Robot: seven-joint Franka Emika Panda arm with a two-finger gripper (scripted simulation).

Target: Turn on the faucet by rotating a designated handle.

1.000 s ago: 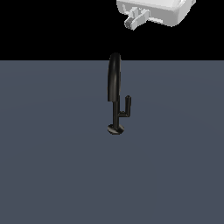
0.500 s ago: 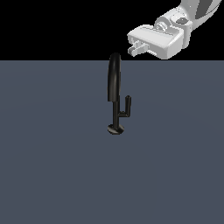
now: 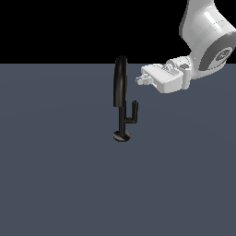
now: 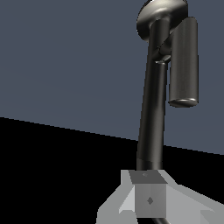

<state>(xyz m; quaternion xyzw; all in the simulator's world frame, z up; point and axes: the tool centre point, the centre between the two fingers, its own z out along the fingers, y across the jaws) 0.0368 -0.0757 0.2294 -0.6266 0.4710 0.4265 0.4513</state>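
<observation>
Exterior view: The faucet (image 3: 121, 99) stands near the centre of the frame on a flat grey surface (image 3: 55, 184). It is glossy black, with a tall narrow arched spout, a thin vertical stem and a small round disc base. The handle (image 3: 133, 113) is a short L-shaped lever that branches from the stem toward the exterior view's right and points upward, ending well below the top of the spout. The gripper (image 3: 139, 79) sits in the upper right of the frame, level with the upper spout, above the handle and apart from it. This placement suggests an approach from above and to the side, keeping clear of the spout.

Wrist view: The faucet fills the centre and upper right of the frame, seen lengthwise. The handle (image 4: 183, 63) appears as a dark cylinder beside the stem. Two grey fingers (image 4: 148, 194), meeting at their tips, show at the lower edge. Nothing is held.
</observation>
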